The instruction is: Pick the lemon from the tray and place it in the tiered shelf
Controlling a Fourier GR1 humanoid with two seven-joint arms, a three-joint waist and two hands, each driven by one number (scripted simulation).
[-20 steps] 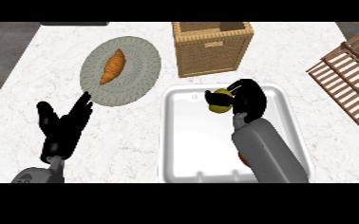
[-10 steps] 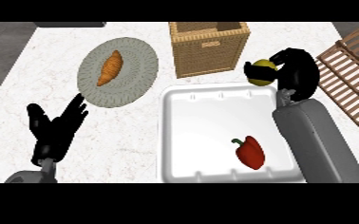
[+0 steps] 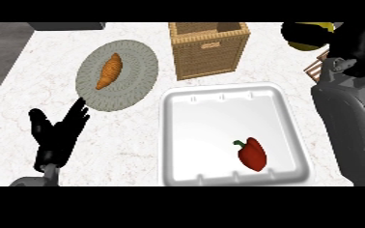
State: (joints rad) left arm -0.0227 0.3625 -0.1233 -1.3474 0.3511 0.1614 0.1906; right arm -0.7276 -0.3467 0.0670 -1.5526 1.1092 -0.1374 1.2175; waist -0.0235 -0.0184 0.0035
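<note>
lemon point(image 3: 308, 35) upper right of frame, off tray point(image 3: 187, 140) | right hand point(image 3: 351, 41) curled round it | prob. light, stiff, smooth rind, hold round middle | left hand point(image 3: 55, 136) lower left, fingers apart

The counter point(image 3: 128, 140) looks like pale, polished marble with faint pinkish veining. The tray point(image 3: 178, 140) is smooth white plastic with a soft sheen. The basket point(image 3: 208, 53) is woven tan wicker, rough and matt. The plate point(image 3: 139, 72) is grey and matt, ringed with fine concentric ridges. The red pepper point(image 3: 251, 153) has glossy skin; the croissant point(image 3: 109, 71) looks dull and crusty. The left hand point(image 3: 55, 136) is matt black.
</note>
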